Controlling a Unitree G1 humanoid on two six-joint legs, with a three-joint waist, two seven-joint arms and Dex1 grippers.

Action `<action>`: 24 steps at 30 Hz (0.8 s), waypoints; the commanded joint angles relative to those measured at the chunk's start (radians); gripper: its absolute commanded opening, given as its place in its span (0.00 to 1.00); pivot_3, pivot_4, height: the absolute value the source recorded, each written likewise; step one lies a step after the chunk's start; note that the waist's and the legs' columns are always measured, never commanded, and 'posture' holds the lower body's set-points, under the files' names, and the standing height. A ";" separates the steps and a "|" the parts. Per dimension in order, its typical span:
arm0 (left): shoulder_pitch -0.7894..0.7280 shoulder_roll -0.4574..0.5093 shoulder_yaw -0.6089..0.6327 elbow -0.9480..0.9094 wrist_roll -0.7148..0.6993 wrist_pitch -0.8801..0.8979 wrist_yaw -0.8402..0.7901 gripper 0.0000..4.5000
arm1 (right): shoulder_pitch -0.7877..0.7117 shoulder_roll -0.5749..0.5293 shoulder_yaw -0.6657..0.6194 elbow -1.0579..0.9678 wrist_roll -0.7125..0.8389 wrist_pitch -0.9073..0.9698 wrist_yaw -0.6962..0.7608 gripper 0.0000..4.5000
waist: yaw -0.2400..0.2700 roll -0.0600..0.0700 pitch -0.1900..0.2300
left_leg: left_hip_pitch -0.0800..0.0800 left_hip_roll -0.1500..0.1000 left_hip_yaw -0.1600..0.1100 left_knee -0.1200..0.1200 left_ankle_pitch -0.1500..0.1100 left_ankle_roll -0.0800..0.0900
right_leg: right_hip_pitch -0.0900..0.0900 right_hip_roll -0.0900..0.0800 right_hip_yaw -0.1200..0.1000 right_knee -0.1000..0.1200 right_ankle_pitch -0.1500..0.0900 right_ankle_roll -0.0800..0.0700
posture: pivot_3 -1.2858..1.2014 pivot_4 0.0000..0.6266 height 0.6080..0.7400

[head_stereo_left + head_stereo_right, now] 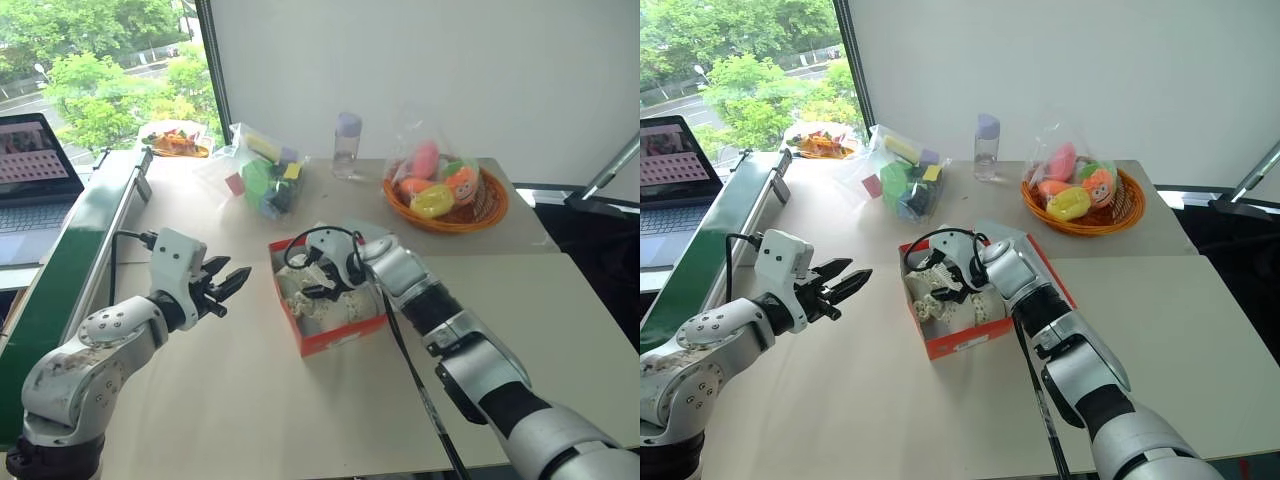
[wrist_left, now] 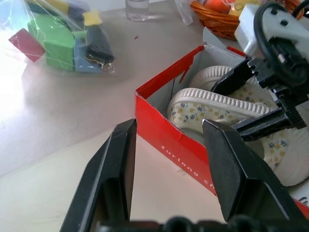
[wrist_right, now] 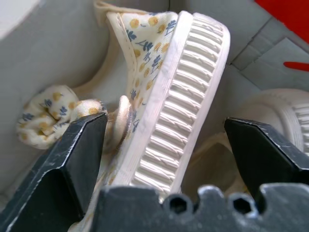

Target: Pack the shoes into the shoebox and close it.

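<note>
The right gripper [image 3: 164,140] hangs inside the shoebox [image 1: 345,335] with its jaws spread wide on either side of a shoe [image 3: 169,96] that stands on edge, ribbed sole up; neither finger presses it, so nothing is held. A second shoe [image 2: 289,159] lies just beside it, at about three o'clock of the first in the head views. Both are cream with a small floral print. The left gripper [image 1: 225,287] hovers over the bare table [image 1: 250,400] at nine o'clock of the box, well apart from it, fingers half spread and empty.

My judgement: both shoes are in, and the lid is still to be closed. The shoe standing on edge is the risk. It rises close to the box rim and could stop the lid from seating. As the right gripper pulls out, a finger could also catch the sole or strap and drag the shoe back over the wall. The box is light cardboard and may slide if bumped.

White lettering on the red side reads "furlong", the rest cut off.

At twelve o'clock stand a bottle [image 1: 347,145], a bag of blocks [image 1: 265,175] and an orange basket [image 1: 480,212].
</note>
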 commanded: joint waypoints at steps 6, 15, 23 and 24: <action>-0.045 0.037 -0.022 0.021 0.018 -0.018 -0.060 0.50 | -0.010 -0.078 -0.188 -0.276 0.169 0.267 0.024 0.99 | 0.010 0.001 0.003 | -0.013 -0.001 0.005 0.000 0.002 0.004 | -0.011 0.003 0.000 0.000 0.002 0.002 | 0.52 0.24 1.00; -0.143 0.065 -0.128 0.079 0.019 -0.031 -0.193 0.50 | 0.108 -0.206 -0.373 -0.512 0.301 0.150 0.046 0.99 | 0.019 0.001 0.007 | -0.014 -0.002 0.006 0.000 0.001 0.005 | -0.010 0.003 -0.001 -0.001 0.001 0.003 | 0.52 0.24 1.00; -0.207 0.103 -0.234 0.141 0.050 -0.076 -0.346 0.50 | 0.301 -0.501 -0.599 -0.774 0.544 0.339 0.164 0.44 | 0.020 0.002 0.013 | -0.016 -0.004 0.006 0.002 0.000 0.008 | -0.010 0.000 -0.002 -0.003 0.000 0.005 | 0.52 0.24 1.00; -0.232 0.107 -0.252 0.172 0.065 -0.088 -0.368 0.50 | 0.377 -0.554 -0.650 -0.807 0.563 0.358 0.176 0.38 | 0.021 0.002 0.013 | -0.017 -0.004 0.005 0.002 0.000 0.008 | -0.010 0.000 -0.003 -0.003 -0.001 0.005 | 0.52 0.24 1.00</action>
